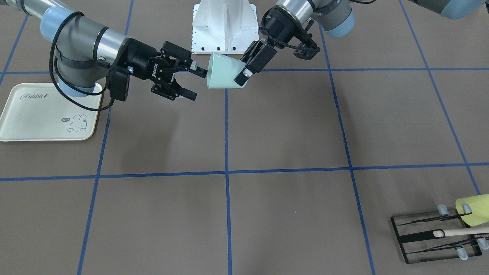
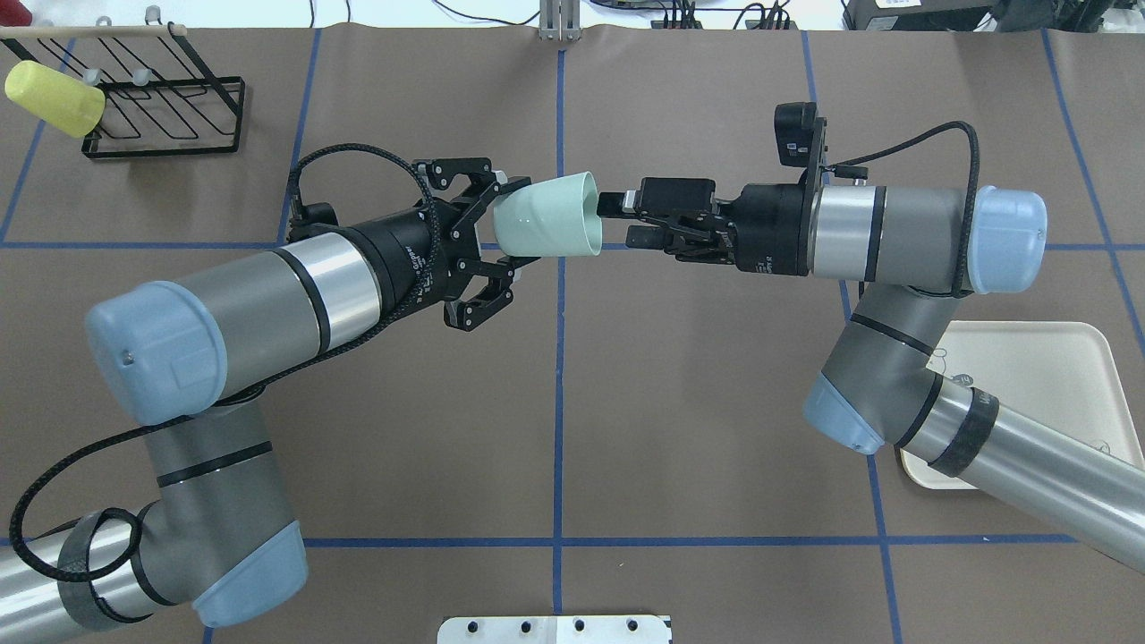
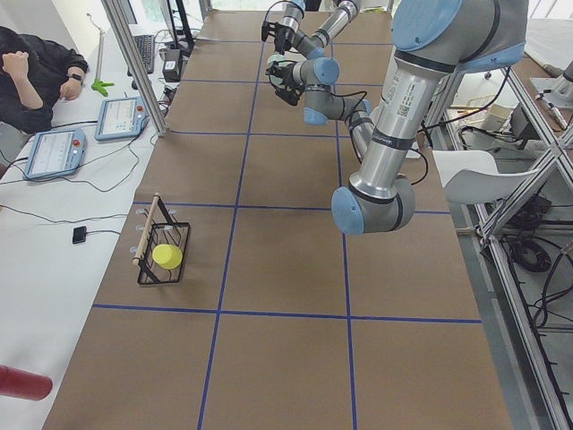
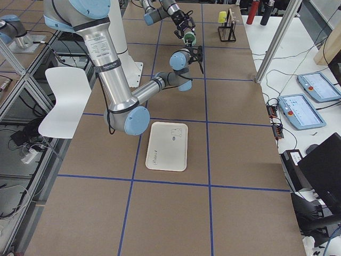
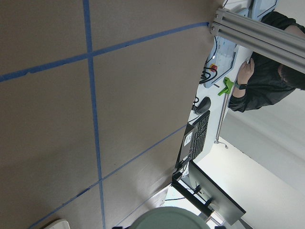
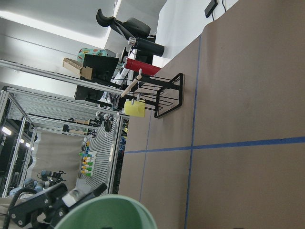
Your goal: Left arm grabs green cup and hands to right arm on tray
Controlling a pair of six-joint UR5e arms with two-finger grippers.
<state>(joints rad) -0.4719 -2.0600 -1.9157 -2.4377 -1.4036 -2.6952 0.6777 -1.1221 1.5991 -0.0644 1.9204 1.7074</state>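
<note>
Green cup [image 2: 546, 215] hangs sideways over the counter [image 1: 290, 126], base clenched in my left gripper [image 2: 514, 224]; my right gripper [image 1: 196, 83] sits spread open at its rim.

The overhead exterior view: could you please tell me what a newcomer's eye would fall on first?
The green cup is held sideways above the table's middle in the shut left claw, mouth facing the open right claw. Then the yellow-green cup on the black rack at the far left corner.

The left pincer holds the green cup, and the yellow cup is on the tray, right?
No. The overhead view shows the yellow cup on the black wire rack, not the tray. The left pincer does hold the green cup.
</note>
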